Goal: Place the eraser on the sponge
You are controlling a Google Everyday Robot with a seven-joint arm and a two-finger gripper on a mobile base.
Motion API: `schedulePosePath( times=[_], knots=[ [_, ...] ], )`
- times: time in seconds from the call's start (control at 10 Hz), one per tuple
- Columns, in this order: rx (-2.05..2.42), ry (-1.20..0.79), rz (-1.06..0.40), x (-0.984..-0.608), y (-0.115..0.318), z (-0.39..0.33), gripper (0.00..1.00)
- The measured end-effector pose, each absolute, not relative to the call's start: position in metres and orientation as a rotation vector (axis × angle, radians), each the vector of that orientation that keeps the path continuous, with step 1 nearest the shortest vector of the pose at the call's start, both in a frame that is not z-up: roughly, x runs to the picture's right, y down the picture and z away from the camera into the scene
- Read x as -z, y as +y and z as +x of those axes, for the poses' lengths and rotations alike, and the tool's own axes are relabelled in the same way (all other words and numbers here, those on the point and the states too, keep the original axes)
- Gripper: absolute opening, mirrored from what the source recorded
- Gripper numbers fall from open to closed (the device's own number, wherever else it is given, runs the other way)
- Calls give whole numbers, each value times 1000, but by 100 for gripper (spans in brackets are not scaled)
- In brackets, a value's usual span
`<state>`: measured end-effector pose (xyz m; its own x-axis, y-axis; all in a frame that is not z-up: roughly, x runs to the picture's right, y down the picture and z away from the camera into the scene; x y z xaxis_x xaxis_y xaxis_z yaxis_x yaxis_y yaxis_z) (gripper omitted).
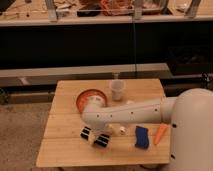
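The two black blocks with pale stripes are the pads of my gripper, just above the wooden table near its front left. My gripper hangs at the end of the white arm. Whether it holds anything I cannot tell. The sponge, a deep-blue block, lies on the table about a hand's width to the right of the gripper.
An orange carrot lies just right of the sponge. A small white object sits between gripper and sponge. An orange bowl and a clear cup stand behind the arm. Dark shelving runs behind the table.
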<state>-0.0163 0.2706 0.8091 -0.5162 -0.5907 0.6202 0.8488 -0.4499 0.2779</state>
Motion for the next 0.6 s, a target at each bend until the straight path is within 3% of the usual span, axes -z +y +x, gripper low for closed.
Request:
schedulePosePath(
  times=[0.6],
  knots=[
    [2062, -729, -556, -810, 273, -15, 80]
  ],
)
